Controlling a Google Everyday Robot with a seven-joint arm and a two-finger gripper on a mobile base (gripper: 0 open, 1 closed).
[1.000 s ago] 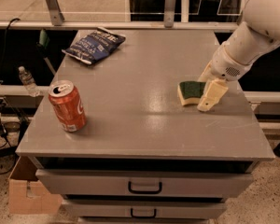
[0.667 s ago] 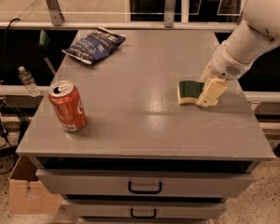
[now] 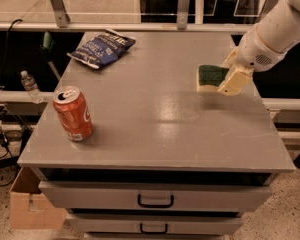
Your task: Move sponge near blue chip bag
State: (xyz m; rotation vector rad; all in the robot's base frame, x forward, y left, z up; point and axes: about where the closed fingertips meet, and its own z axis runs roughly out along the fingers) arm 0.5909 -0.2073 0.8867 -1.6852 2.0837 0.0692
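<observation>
The sponge (image 3: 209, 77), dark green on top with pale yellow foam below, is held a little above the right side of the grey table (image 3: 155, 134). My gripper (image 3: 229, 77) comes in from the upper right on a white arm and is shut on the sponge's right end. The blue chip bag (image 3: 102, 48) lies flat at the table's far left corner, well away from the sponge.
A red soda can (image 3: 73, 113) stands upright near the table's front left. Drawers with black handles (image 3: 155, 201) sit below the tabletop. A water bottle (image 3: 30, 86) and a cardboard box (image 3: 32, 209) are off the left side. A metal rail runs behind the table.
The gripper has lifted the sponge off the tabletop and carried it slightly up and back. The bag and can have not moved.
</observation>
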